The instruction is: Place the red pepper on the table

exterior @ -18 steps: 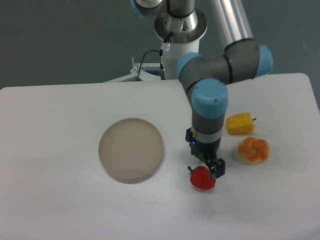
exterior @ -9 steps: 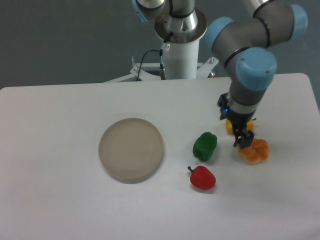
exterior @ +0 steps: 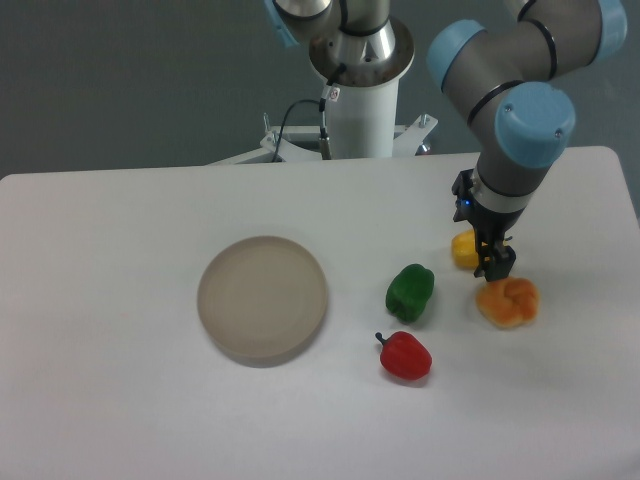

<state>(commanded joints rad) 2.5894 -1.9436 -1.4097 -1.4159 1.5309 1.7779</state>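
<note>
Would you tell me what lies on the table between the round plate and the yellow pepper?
The green pepper lies between the plate and the yellow pepper in the fixed camera view; the red pepper sits on the table, nearer the camera, off that line.

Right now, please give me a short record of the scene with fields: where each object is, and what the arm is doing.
red pepper: lying on the table, free, front of centre
green pepper: on the table, just behind the red one
plate: empty, left of both peppers
yellow pepper: partly hidden by the arm
orange item: right of the green pepper
gripper: above the yellow and orange items, far from the red pepper; jaws open
</note>
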